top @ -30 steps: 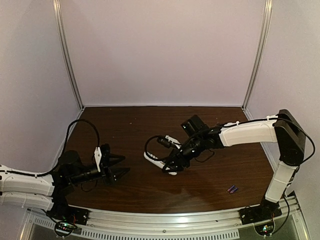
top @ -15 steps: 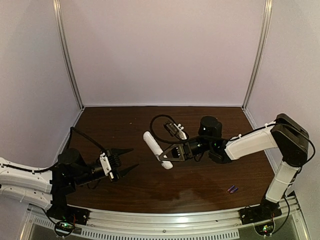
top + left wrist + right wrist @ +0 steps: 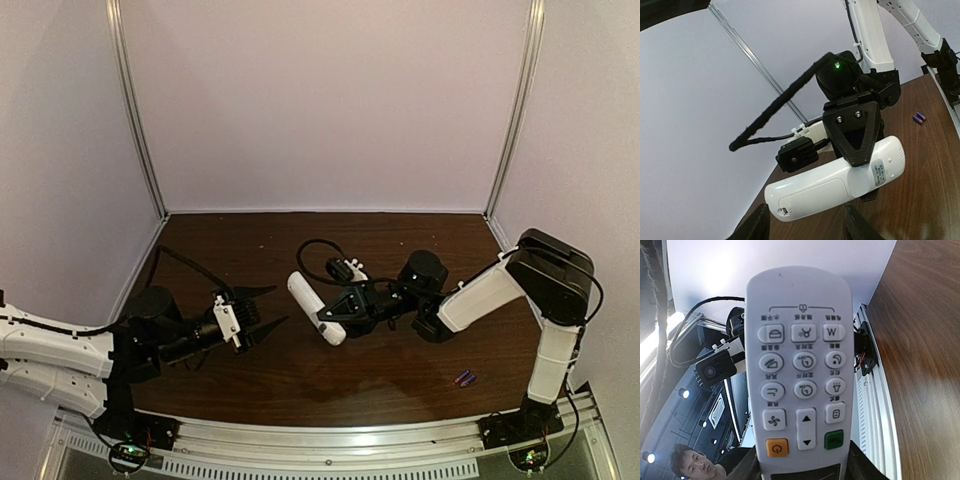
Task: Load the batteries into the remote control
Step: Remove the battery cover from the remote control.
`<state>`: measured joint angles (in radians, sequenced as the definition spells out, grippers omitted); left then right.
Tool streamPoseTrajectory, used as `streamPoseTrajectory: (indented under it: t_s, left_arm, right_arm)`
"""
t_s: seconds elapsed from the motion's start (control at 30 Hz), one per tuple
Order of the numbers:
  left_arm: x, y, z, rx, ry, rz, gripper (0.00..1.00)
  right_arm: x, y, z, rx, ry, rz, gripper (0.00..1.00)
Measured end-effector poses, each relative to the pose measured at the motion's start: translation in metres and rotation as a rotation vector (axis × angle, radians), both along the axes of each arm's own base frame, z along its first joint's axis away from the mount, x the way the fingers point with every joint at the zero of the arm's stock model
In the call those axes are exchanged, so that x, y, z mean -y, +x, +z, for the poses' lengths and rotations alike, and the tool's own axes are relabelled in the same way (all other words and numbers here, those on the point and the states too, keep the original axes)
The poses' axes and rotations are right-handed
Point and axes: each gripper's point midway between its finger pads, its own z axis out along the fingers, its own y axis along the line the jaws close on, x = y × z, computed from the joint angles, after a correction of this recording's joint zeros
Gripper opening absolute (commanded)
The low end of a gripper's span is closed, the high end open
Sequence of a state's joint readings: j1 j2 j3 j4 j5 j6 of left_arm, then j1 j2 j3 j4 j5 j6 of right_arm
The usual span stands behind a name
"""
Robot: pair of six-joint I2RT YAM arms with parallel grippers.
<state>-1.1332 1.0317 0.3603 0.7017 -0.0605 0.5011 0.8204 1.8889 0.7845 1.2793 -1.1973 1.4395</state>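
Letter W, remote control (image 3: 801, 390) (other labels blurred)

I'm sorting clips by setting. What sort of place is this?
Probably a robot lab test cell: plain white panels on aluminium posts box in a wood table, with the left arm and right arm bolted to its front rail.

My white-shelled left arm (image 3: 50, 347) and right arm (image 3: 480, 295) have black joints. I see tapered black fingers (image 3: 255, 291) on the left claw (image 3: 268, 306). The right claw (image 3: 335, 312) has a triangular finger (image 3: 852, 135) with two metal screws. Black cables (image 3: 780, 110) loop off both wrists, and a green light (image 3: 836, 65) glows on the right wrist.
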Motion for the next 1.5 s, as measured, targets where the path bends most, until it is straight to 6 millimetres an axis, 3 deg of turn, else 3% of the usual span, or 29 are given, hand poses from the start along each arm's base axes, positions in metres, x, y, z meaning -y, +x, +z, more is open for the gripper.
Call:
streamPoseTrajectory:
  t_s: [0.47, 1.03, 1.5]
  left_arm:
    - [0.004, 0.018, -0.012, -0.116, 0.01, 0.019, 0.5]
    - [0.007, 0.014, -0.01, -0.128, 0.013, -0.016, 0.49]
    - [0.006, 0.009, 0.0, -0.113, -0.01, -0.037, 0.5]
  right_arm:
    - [0.002, -0.021, 0.028, 0.14, 0.095, 0.034, 0.27]
    - [0.0, -0.029, 0.031, 0.28, 0.133, 0.028, 0.26]
    - [-0.002, -0.026, 0.022, 0.279, 0.101, 0.016, 0.26]
